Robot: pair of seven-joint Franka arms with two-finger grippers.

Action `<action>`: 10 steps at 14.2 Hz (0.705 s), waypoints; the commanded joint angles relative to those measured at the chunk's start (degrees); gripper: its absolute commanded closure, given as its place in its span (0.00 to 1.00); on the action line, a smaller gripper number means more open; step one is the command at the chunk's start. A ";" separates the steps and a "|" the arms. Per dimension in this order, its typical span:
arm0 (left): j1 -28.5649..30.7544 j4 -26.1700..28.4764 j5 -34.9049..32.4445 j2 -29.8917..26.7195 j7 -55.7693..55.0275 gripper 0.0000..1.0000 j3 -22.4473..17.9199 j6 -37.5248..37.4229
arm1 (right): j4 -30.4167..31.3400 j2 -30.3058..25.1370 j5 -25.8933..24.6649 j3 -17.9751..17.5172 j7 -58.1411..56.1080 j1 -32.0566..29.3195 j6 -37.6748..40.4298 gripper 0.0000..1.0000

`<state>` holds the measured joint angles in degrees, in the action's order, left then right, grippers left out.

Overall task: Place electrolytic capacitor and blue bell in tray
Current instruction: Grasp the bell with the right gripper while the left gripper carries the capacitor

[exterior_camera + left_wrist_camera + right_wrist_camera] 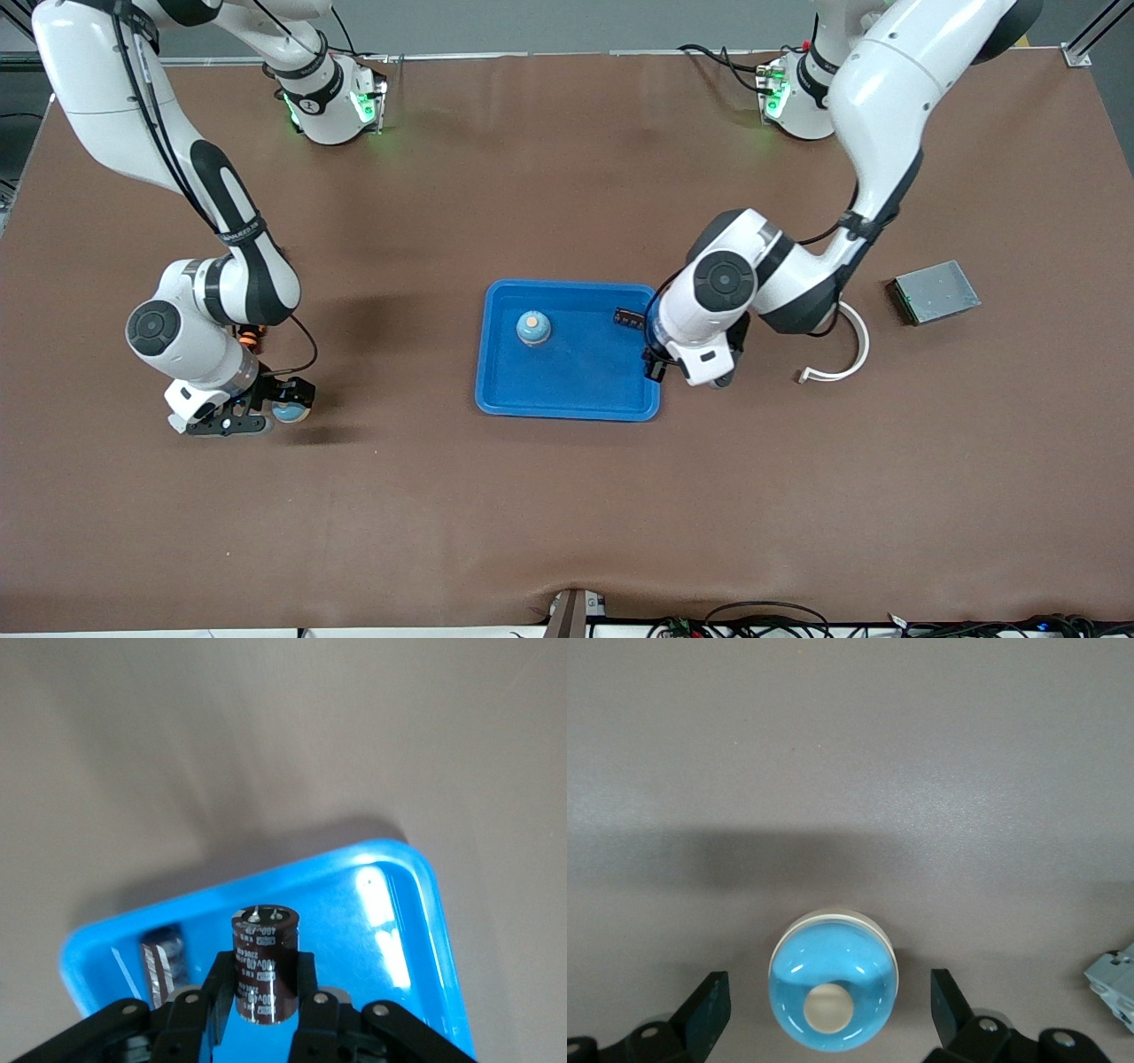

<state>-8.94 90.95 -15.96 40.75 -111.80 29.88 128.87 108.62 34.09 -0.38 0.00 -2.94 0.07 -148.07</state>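
Observation:
My left gripper (263, 981) is shut on a dark brown electrolytic capacitor (264, 961) and holds it upright over the bright blue tray (354, 921). In the front view this gripper (657, 365) is over the tray's (585, 377) edge at the left arm's end. The blue bell (833, 992), a glossy dome with a pale knob, stands on the table between the open fingers of my right gripper (830, 1003). In the front view the bell (291, 411) and right gripper (280, 409) are toward the right arm's end, well apart from the tray.
A pale blue domed thing with an orange top (532, 327) and a dark part with a silver stripe (162, 964) lie in the tray. A grey metal box (935, 291) and a white curved strip (843, 353) lie toward the left arm's end. A small grey part (1114, 985) lies near the bell.

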 commanded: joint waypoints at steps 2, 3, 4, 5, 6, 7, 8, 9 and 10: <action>-9.66 -2.00 -1.00 3.54 -4.48 1.00 -8.59 4.81 | -1.22 1.77 -0.24 -1.23 -1.19 -1.39 -1.87 0.00; -12.91 -2.61 -0.92 4.41 -4.48 1.00 -11.66 4.81 | -1.22 1.77 -0.24 -1.23 -1.19 -1.39 -1.87 0.00; -15.12 -3.31 -0.39 5.03 -4.66 1.00 -13.86 4.81 | -1.22 1.86 -0.15 -1.23 -1.19 -1.39 -1.87 0.00; -15.83 -4.10 -0.39 5.73 -4.57 1.00 -14.50 4.81 | -1.22 1.86 -0.15 -1.23 -1.19 -1.39 -1.87 0.00; -15.75 -4.29 -0.21 5.92 -4.48 1.00 -14.50 4.81 | -1.22 2.03 -0.06 -1.23 -1.28 -1.39 -1.87 0.00; -15.67 -4.29 -0.13 5.92 -4.13 0.95 -14.50 4.81 | -1.31 2.21 -0.06 -1.23 -1.28 -1.39 -2.04 0.00; -15.40 -4.29 -0.30 5.92 -4.04 0.52 -14.50 4.81 | -1.31 2.30 -0.15 -1.23 -1.63 -1.39 -2.04 0.00; -15.66 -4.38 -0.56 5.74 -3.95 0.01 -14.59 4.81 | -1.39 2.38 -0.15 -1.23 -1.72 -1.39 -2.04 0.00; -15.67 -4.38 -0.74 5.39 -4.04 0.00 -14.59 4.81 | -1.40 2.38 -0.15 -1.23 -1.72 -1.30 -2.04 0.00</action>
<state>-24.29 88.13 -15.98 45.66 -115.95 15.70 133.83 108.55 35.35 -0.37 -0.11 -3.71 -0.04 -149.91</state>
